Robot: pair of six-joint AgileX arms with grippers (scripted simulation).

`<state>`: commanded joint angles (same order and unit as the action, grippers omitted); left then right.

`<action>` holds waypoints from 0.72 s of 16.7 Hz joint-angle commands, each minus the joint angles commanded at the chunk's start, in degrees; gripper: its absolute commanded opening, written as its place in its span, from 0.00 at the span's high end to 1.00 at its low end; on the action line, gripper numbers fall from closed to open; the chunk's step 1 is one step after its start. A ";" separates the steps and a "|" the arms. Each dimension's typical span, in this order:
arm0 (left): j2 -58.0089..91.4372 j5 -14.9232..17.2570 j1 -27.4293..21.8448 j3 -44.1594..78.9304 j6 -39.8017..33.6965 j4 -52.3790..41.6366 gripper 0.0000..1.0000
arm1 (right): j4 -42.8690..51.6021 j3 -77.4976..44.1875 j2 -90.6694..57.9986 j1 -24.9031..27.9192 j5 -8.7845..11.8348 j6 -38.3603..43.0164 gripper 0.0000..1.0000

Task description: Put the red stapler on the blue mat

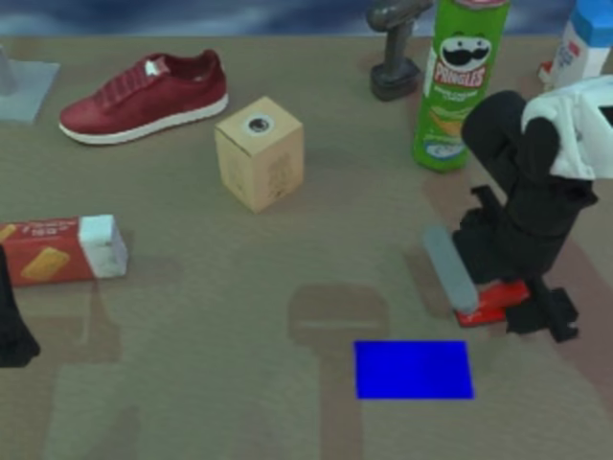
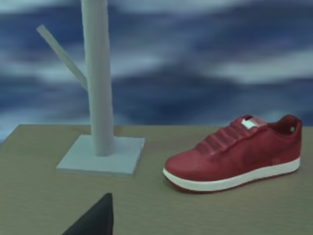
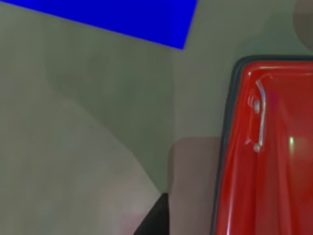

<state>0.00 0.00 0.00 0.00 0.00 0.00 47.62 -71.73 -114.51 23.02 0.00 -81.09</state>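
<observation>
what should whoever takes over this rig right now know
Right pincer: down over the small glossy red wedge-shaped stapler on the table's right side; grip not confirmable.
Left pincer: parked at the left edge.
The flat plain blue rectangular mat lies bare, nearer the table's front edge.
Done: approach. Left: secure stapler, lift, set on mat.

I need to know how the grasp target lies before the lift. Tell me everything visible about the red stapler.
The red stapler is small, glossy and bright red with a dark edge along its side, plastic-looking. It lies on the table near the right side, just beyond the blue mat and not on it. The right gripper sits directly over it, hiding most of it; contact cannot be confirmed.
</observation>
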 joint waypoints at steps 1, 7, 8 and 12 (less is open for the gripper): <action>0.00 0.00 0.00 0.00 0.00 0.00 0.00 | 0.00 0.00 0.00 0.00 0.00 0.00 0.60; 0.00 0.00 0.00 0.00 0.00 0.00 0.00 | 0.00 0.00 0.00 0.00 0.00 0.00 1.00; 0.00 0.00 0.00 0.00 0.00 0.00 0.00 | 0.00 0.00 0.00 0.00 0.00 0.00 1.00; 0.00 0.00 0.00 0.00 0.00 0.00 0.00 | 0.00 0.00 0.00 0.00 0.00 0.00 1.00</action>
<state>0.00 0.00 0.00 0.00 0.00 0.00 47.62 -71.73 -114.51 23.02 0.00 -81.09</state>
